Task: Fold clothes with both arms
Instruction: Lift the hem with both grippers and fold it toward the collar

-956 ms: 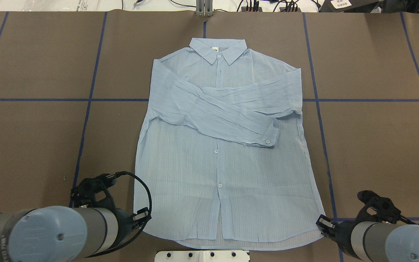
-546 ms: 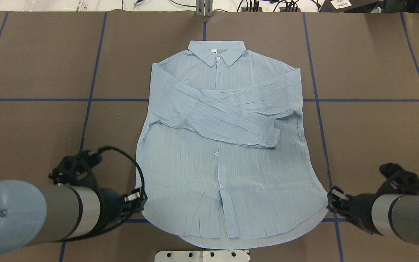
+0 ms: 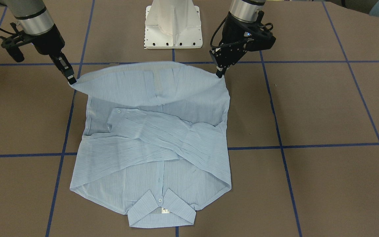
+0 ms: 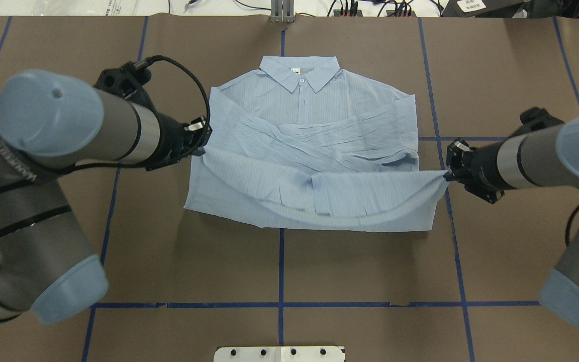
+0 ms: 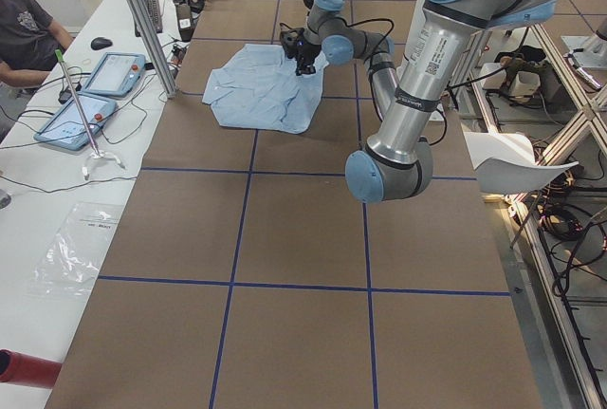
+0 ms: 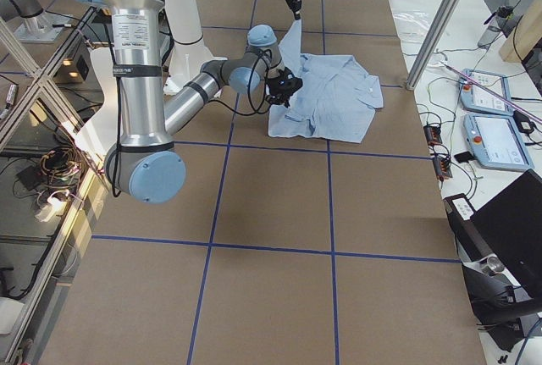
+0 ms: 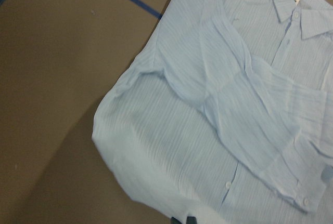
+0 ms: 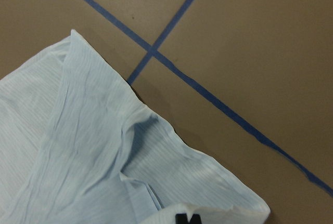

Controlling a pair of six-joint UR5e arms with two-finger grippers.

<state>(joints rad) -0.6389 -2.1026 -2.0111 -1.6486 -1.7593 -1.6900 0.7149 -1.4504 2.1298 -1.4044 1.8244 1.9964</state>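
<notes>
Close to the robot's edge of the table [image 4: 370, 271] you see the white pedestal [image 3: 173, 26], and in front of it the brown surface with blue tape lines [image 4: 280, 266]. Further in, near the middle of the table, the hem [image 4: 319, 198] of the pale blue striped shirt [image 4: 269, 100] is held in the air between the two grippers. The left gripper [image 4: 203, 147] has its fingers pressed together on the hem corner on the side of the table's left edge. The right gripper [image 4: 446, 174] pinches in the same way the other hem corner, on the side of the right edge. Between them the cloth sags in a shallow curve over the lower part of the shirt body. Behind it you see the two sleeves [image 4: 329, 146] crossed over the chest, and one cuff [image 3: 117, 113] shows a white button. This upper part of the shirt lies flat on the table. Farthest from the robot, close to the middle of the far edge, lies the collar [image 4: 300, 70], with the white neck label just inside it.
</notes>
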